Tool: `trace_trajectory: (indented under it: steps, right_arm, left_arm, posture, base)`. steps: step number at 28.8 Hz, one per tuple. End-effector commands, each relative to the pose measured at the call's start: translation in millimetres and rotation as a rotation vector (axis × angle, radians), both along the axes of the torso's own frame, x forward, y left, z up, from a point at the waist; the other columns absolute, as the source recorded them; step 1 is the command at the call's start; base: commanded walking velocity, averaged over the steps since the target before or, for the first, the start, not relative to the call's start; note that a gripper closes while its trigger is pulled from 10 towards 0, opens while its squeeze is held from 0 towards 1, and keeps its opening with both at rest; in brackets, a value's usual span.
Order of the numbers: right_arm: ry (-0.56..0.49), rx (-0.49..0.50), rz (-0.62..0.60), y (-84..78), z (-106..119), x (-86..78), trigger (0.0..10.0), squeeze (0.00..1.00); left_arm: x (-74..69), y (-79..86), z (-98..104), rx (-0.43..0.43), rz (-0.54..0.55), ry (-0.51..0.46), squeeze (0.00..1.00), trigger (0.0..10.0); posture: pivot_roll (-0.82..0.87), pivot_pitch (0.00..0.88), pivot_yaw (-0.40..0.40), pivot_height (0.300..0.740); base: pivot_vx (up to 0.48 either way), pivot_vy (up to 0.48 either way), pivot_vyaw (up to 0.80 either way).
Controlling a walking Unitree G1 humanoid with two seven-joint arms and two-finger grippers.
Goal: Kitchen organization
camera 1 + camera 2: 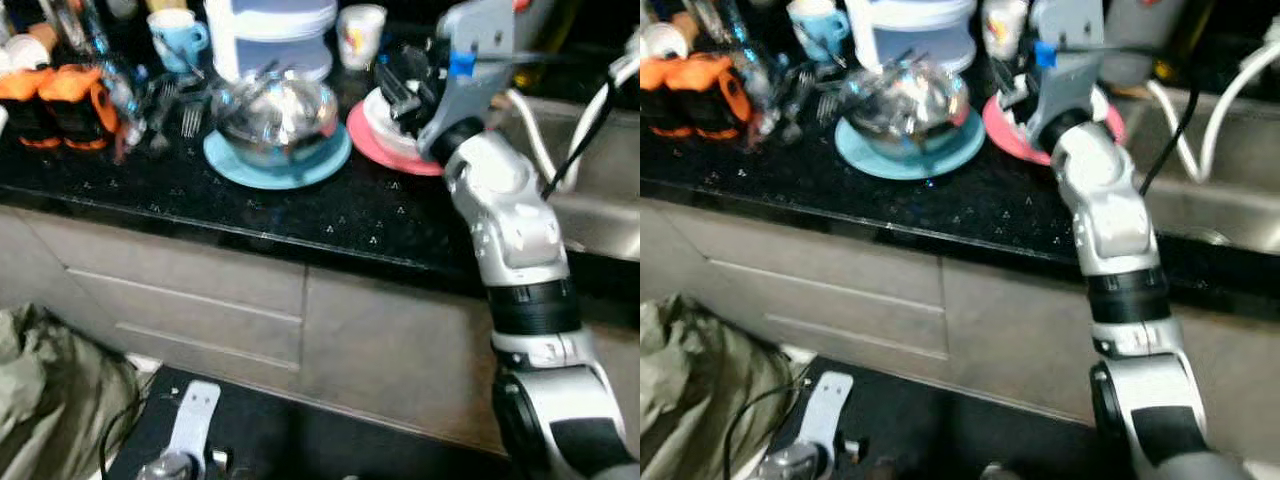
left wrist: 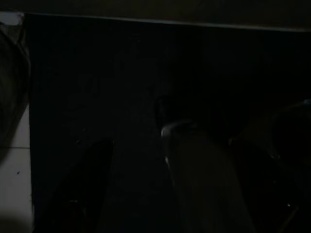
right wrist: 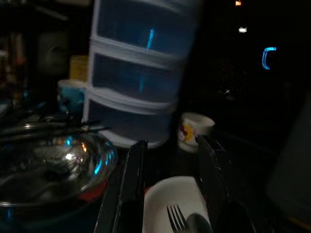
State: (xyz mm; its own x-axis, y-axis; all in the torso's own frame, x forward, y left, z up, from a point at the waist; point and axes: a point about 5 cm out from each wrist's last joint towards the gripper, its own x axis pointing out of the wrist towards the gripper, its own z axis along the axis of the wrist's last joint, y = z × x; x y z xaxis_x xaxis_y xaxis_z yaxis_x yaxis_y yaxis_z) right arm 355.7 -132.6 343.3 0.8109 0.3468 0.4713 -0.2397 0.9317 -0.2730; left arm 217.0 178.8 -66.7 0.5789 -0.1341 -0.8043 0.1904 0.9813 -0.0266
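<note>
Right gripper [image 3: 170, 160]: reaches out over the black desk [image 1: 330, 215], above the pink plate [image 1: 372, 140]; its jaws stand spread, with nothing between them.
White dish [image 3: 172, 204]: sits on the pink plate, directly under the right gripper's fingers [image 3: 133, 184]; a fork [image 3: 176, 218] lies in it.
Steel bowl [image 1: 275, 112]: rests on a light blue plate [image 1: 230, 160], just beside the pink plate toward the robot's left; utensils lie across its top.
Plastic drawer unit [image 3: 141, 73]: stands at the back of the desk, behind the steel bowl.
Mugs: a blue mug [image 1: 178, 38] to the left of the drawer unit, a white printed mug [image 1: 360, 35] to its right.
Orange items [image 1: 60, 100]: at the far left of the desk; loose forks [image 1: 190, 118] lie between them and the blue plate.
Sink [image 1: 590, 200]: set into the desk to the right of the pink plate.
Left gripper [image 2: 160, 194]: hangs low in the dark over the floor; whether its jaws are spread cannot be told.
</note>
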Motion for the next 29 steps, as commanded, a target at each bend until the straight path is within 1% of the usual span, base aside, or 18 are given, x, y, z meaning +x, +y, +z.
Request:
trace_trajectory:
  steps: [1,5,16,17,18,21,24,29]
  right_arm:
    - [-0.010,-0.011,0.012,5.3,-1,-1.0,10.0,0.00]
    - [-0.016,-0.017,0.011,6.1,0,-0.8,10.0,0.00]
    - [-0.013,-0.071,0.015,11.6,-3,1.6,10.0,0.00]
    - [-0.011,-0.080,0.022,13.4,-4,2.3,10.0,0.55]
    - [0.001,-0.087,0.039,16.3,-4,4.0,10.0,1.00]
    - [0.031,-0.126,0.080,26.2,-5,9.3,10.0,1.00]
    - [0.051,-0.168,0.109,39.2,2,17.4,10.0,1.00]
    - [0.051,-0.218,0.079,45.2,14,27.7,10.0,1.00]
  left_arm:
    - [-12.4,3.2,-7,-0.001,0.015,0.044,0.00,10.0]
    - [-12.1,3.3,-7,-0.004,0.043,0.036,0.00,10.0]
    - [-11.1,3.4,-6,0.006,0.040,0.032,0.00,10.0]
    - [-11.0,3.4,-6,0.006,0.040,0.032,0.00,10.0]
    - [-10.9,3.3,-6,0.006,0.040,0.031,0.00,10.0]
    - [-10.8,3.0,-6,0.006,0.039,0.031,0.00,10.0]
    - [-10.6,2.4,-6,0.005,0.041,0.029,0.00,10.0]
    - [-10.8,1.1,-6,0.000,0.034,0.029,0.00,10.0]
  posture:
    - [0.00,0.140,-0.013,0.740]
    - [0.00,0.139,-0.015,0.740]
    - [0.00,0.138,-0.017,0.740]
    - [0.00,0.139,-0.016,0.740]
    - [0.00,0.139,-0.017,0.740]
    - [0.00,0.140,-0.019,0.740]
    - [0.00,0.142,-0.024,0.740]
    - [0.01,0.152,-0.034,0.740]
  base:
    - [0.000,-0.394,0.00]
    - [0.000,-0.070,0.00]
    - [0.000,0.000,0.00]
    - [0.000,0.000,0.00]
    - [0.000,0.000,0.00]
    - [0.000,0.000,0.00]
    - [0.000,0.000,0.00]
    - [0.000,0.000,0.00]
